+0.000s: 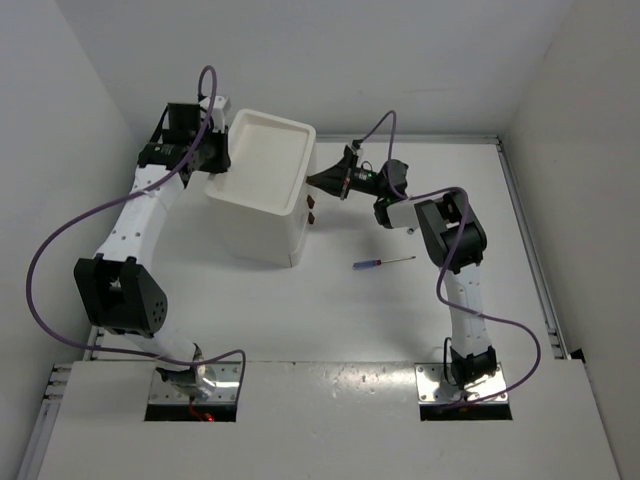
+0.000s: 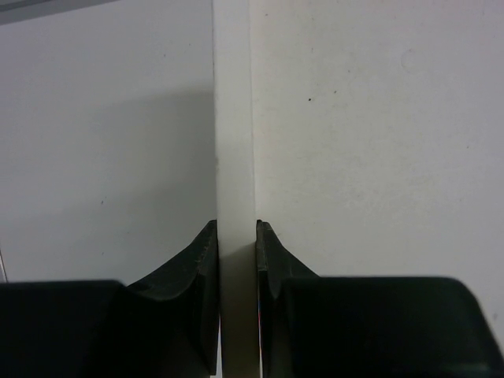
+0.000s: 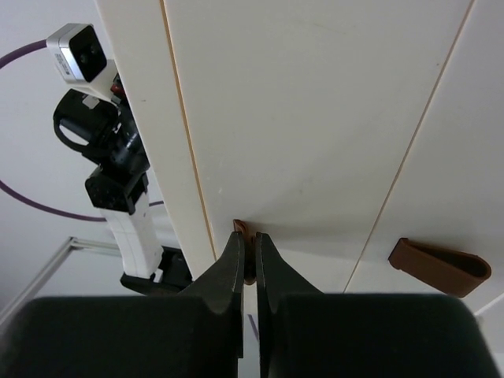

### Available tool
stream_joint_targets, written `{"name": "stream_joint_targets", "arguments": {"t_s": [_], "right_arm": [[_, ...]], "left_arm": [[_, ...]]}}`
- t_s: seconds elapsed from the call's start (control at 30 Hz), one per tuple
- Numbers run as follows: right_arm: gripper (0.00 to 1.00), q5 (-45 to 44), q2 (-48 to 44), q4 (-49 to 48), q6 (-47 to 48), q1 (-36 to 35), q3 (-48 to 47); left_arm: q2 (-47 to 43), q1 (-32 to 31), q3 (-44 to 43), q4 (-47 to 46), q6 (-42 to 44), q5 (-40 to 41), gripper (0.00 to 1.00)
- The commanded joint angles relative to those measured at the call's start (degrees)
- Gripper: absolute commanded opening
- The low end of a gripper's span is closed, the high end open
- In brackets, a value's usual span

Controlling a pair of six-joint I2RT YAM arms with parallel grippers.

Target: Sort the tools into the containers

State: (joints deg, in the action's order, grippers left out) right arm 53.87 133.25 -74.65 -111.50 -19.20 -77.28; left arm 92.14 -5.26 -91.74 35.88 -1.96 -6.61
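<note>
The white cabinet (image 1: pixel 262 165) with its shallow tray top stands at the table's middle back. My left gripper (image 1: pixel 222 160) is at its left side, shut on the tray's upright rim (image 2: pixel 235 142), which runs between the fingers (image 2: pixel 198 260). My right gripper (image 1: pixel 324 180) is at the cabinet's right face, shut on the dark red-brown handle (image 3: pixel 246 229) of a drawer (image 3: pixel 299 118). A thin screwdriver (image 1: pixel 383 263) with a blue-red handle lies on the table to the right of the cabinet, below the right gripper.
Two lower drawer handles (image 1: pixel 311 208) show on the cabinet's right face, and one of them (image 3: pixel 439 264) shows to the right of my right gripper. White walls close in the table at the left, back and right. The left arm (image 3: pixel 110 165) shows beyond the cabinet.
</note>
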Motion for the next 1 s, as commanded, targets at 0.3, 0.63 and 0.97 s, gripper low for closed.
{"name": "stream_joint_targets", "arguments": {"t_s": [0.3, 0.63, 0.97], "right_arm": [[0.0, 1.85, -5.89, -9.81, 0.32, 5.04, 8.45], [0.0, 5.54, -10.99, -12.1, 0.32, 9.88, 17.33], [0.0, 8.62, -12.66, -13.15, 0.32, 14.1, 20.23]], "left_arm": [[-1.35, -0.98, 3.15, -1.07, -5.6, 2.65, 0.0], [-4.16, -0.98, 4.29, -3.36, -8.06, 8.55, 0.0], [-4.69, -0.98, 4.29, -3.89, -8.59, 9.6, 0.0]]}}
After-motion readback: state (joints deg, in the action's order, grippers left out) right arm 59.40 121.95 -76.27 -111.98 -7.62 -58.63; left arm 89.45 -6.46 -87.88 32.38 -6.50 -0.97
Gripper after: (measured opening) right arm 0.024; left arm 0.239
